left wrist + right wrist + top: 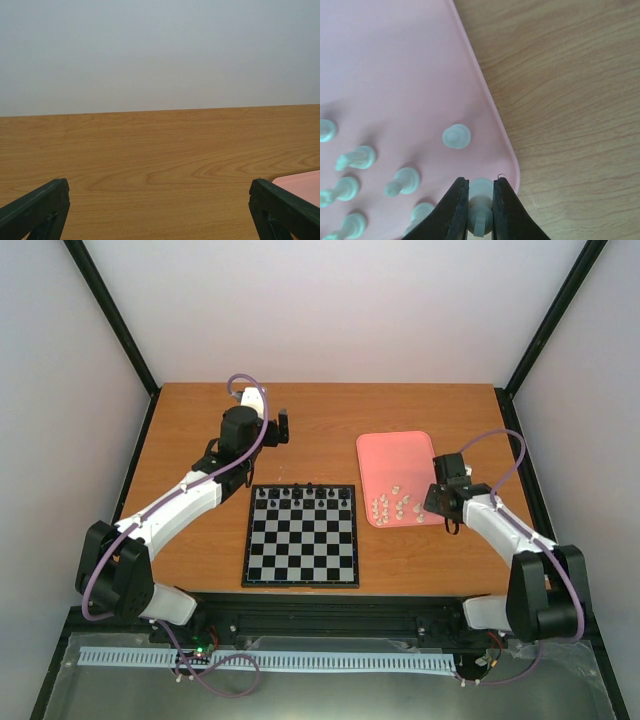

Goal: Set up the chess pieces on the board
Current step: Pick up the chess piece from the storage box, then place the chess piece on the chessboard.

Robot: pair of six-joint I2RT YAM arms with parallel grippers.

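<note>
Several cream-white chess pieces (pixel 395 506) lie and stand at the near end of a pink tray (pixel 400 455), right of the board (pixel 300 540). My right gripper (pixel 437 502) is down at the tray's near right corner. In the right wrist view the right gripper (pixel 481 183) is shut on one white chess piece (pixel 481 210), its fingers (pixel 455 210) pressing both sides. More white pieces (pixel 456 136) rest close by on the tray (pixel 395 60). My left gripper (pixel 283 427) hovers behind the board, and in the left wrist view the left gripper (pixel 160 200) is open, nothing between its fingers (pixel 40 210).
Tiny black pieces (pixel 300 493) line the board's far rows. The tray's rim (pixel 490 105) curves just right of the held piece, with bare wood beyond. A tray corner (pixel 302 185) shows beside my left gripper's right finger. Walls and black posts enclose the table.
</note>
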